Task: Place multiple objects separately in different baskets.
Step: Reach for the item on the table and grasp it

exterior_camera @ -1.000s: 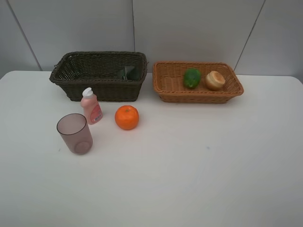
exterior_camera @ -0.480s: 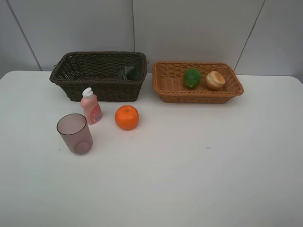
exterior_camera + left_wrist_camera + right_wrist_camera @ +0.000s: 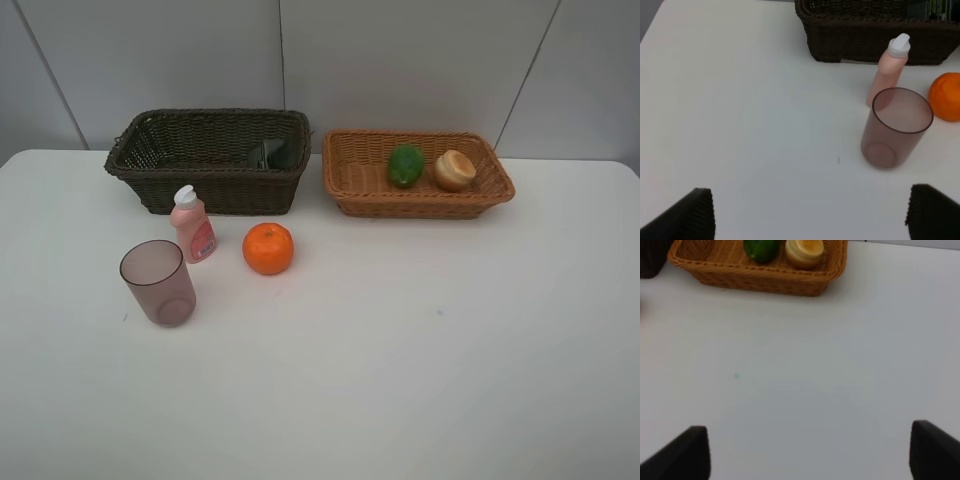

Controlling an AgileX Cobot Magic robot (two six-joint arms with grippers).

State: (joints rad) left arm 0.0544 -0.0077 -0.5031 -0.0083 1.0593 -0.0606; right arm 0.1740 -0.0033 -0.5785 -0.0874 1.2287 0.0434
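Exterior high view: lime [image 3: 405,165] and peach [image 3: 454,170] sit in the tan basket [image 3: 420,207], green bottle [image 3: 270,153] in the dark basket [image 3: 200,190], sorted by type I guess. Cup [image 3: 160,285], pink bottle [image 3: 192,228] and orange [image 3: 268,248] wait on the counter [image 3: 400,350]. Left gripper [image 3: 812,214] and right gripper [image 3: 812,452] gape wide, empty.

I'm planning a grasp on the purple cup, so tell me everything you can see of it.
The cup is a translucent purple tumbler, plastic by its look, narrowing slightly toward its base. It stands upright, mouth up, empty, on the white table, just in front of the pink bottle, a small gap between them. Only the table touches it.
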